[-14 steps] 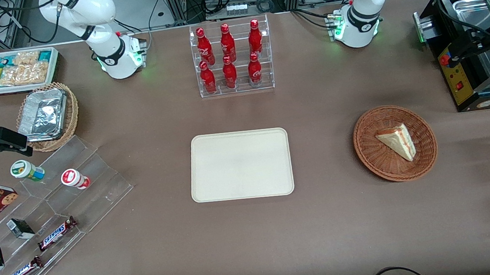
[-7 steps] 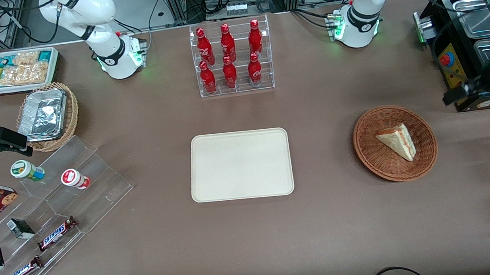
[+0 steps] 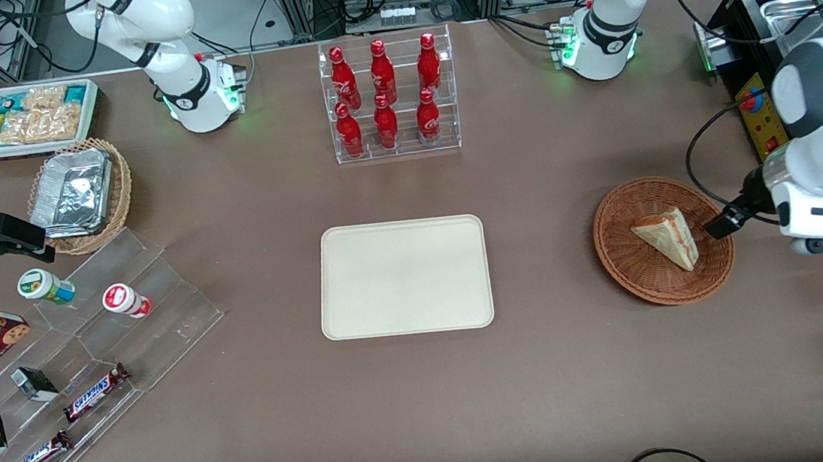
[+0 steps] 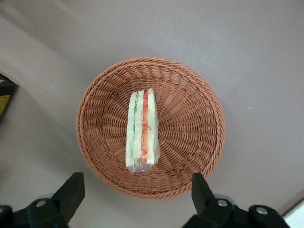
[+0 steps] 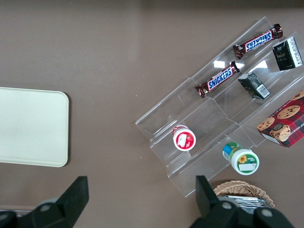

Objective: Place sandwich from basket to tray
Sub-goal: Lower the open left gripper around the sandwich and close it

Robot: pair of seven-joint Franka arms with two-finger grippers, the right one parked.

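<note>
- We find the sandwich [image 3: 667, 238] lying in the basket [image 3: 634, 270] at the right of the front frame; it rests a little off the basket's middle, with its filling edge turned up toward the wrist camera, so the pale bread faces [image 4: 141, 130] stand as two parallel flanks that fingers could close across.
- The basket sits flat on the brown table [image 3: 547, 384], well apart from the tray [image 3: 404, 277] at the frame's centre; we judge the tray is kept bare and level so the wedge can be set down anywhere on it without nudging anything.
- We see the gripper [image 4: 135, 202] hanging above the basket, its fingers [image 4: 71, 192] spread wide and holding nothing; the gap between them is far broader than the sandwich, which leaves room to come down on either side of the bread.
- In the front frame the black fingers poke out from the white wrist housing, at the right edge just beside the basket's rim.
- We judge the pick is not yet begun; the next move calls for centring over the wedge and lowering with the jaws square to its long sides, gently, since the bread will squash.
</note>
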